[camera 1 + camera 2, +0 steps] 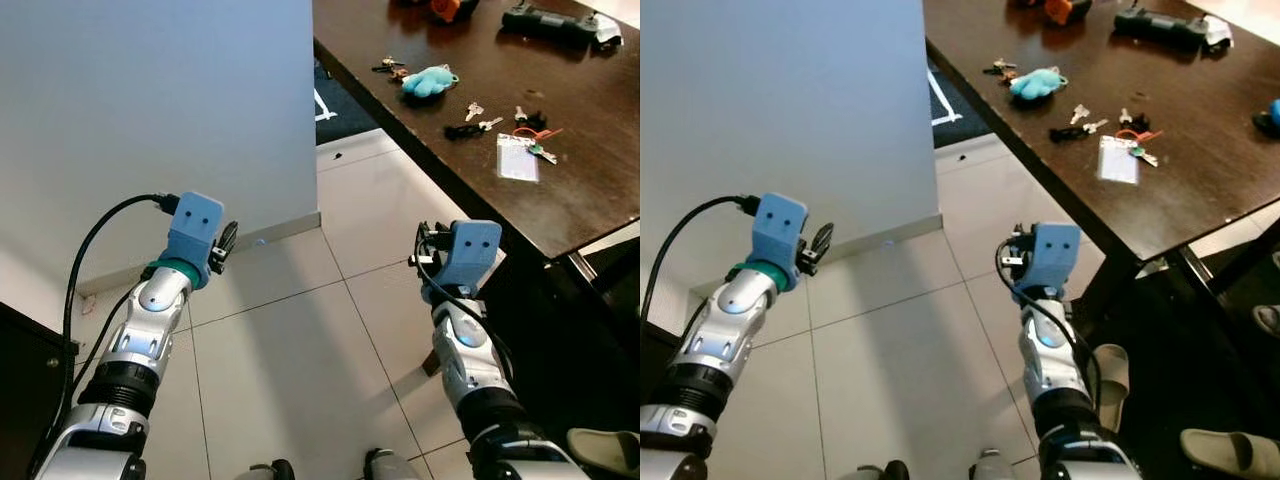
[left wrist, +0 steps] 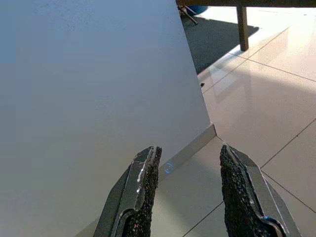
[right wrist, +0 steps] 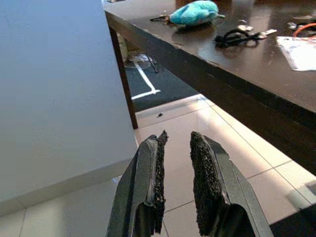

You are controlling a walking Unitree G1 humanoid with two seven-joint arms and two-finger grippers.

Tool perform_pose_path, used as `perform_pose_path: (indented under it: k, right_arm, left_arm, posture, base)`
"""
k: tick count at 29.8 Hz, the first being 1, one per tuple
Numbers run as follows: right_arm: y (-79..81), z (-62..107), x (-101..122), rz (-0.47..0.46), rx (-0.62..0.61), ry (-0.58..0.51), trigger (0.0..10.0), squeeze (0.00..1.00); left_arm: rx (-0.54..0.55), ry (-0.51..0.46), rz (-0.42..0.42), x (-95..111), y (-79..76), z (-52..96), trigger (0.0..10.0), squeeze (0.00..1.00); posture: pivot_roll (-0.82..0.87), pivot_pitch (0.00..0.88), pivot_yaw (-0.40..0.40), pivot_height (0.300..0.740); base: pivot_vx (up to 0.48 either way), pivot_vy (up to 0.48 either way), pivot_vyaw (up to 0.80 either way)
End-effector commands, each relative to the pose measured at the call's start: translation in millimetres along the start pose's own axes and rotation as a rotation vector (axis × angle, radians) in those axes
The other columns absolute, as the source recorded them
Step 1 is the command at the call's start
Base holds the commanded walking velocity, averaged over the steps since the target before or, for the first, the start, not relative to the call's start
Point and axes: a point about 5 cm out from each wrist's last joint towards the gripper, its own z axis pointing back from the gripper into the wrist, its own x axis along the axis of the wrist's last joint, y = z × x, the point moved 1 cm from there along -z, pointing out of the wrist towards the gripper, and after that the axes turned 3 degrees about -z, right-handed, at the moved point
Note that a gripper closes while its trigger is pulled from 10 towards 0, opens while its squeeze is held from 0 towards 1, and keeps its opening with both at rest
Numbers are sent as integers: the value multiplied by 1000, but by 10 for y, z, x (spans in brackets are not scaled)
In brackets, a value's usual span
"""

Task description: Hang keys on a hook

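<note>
A dark wooden table [image 1: 590, 200] stands to the robot's right, its near long edge running diagonally away from the robot, and several sets of keys lie on it. One bunch with a turquoise plush fob [image 1: 430, 81] rests close to the table's near edge toward the far corner; a second set on a black strap [image 1: 470, 128] lies further along, a little in from the same edge; a third small key [image 1: 521, 114] sits just beyond that; and a fourth set with an orange-red cord [image 1: 540, 140] lies beside a clear card sleeve [image 1: 518, 158], deeper in from the edge. One black oblong object [image 1: 550, 22] sits near the far edge of the table, and part of an orange thing [image 1: 445, 8] shows at the top of the head views. Two arms are raised over the pale tiled floor [image 1: 290, 360]. The left gripper [image 2: 187, 173] has its two fingers spread well apart with nothing between them, pointed at the foot of a plain white wall [image 1: 150, 120] and its skirting. The right gripper [image 3: 175, 168] has its two fingers drawn near each other with a narrow gap showing and nothing held, aimed below the table's near edge. Between wall corner and table lies a broad strip of tiles; a beige slipper [image 1: 1225, 452] lies under the table's edge.
</note>
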Motion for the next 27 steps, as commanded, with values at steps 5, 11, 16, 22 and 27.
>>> perform_pose_path:
  k: [5, 11, 16, 22, 27]
  right_arm:
    - [-88, 135, -107, 25, 16, 38, 10000, 0]
    - [-155, 112, -42, 29, 6, 11, 10000, 0]
    - [-146, 81, 4, 42, 15, -7, 10000, 0]
    - [-110, 131, -74, 42, 36, 29, 10000, 0]
    - [-66, 247, -206, 59, 59, 73, 10000, 0]
  left_arm:
    - [46, 89, 114, -242, -66, 63, 10000, 0]
    - [49, 96, 158, -264, -71, 87, 10000, 0]
    - [48, 73, 146, -220, -83, 78, 10000, 0]
    - [34, 86, 131, -279, -157, 100, 10000, 0]
    - [35, 133, 127, -467, -246, 251, 10000, 0]
  posture:
    - [-190, 92, 94, 740]
    - [-192, 93, 76, 740]
    - [-195, 90, 62, 740]
    - [-193, 79, 54, 740]
    - [-190, 72, 41, 740]
  base:
    - [0, 0, 0]
    - [0, 0, 0]
    - [0, 0, 0]
    - [0, 0, 0]
    - [0, 0, 0]
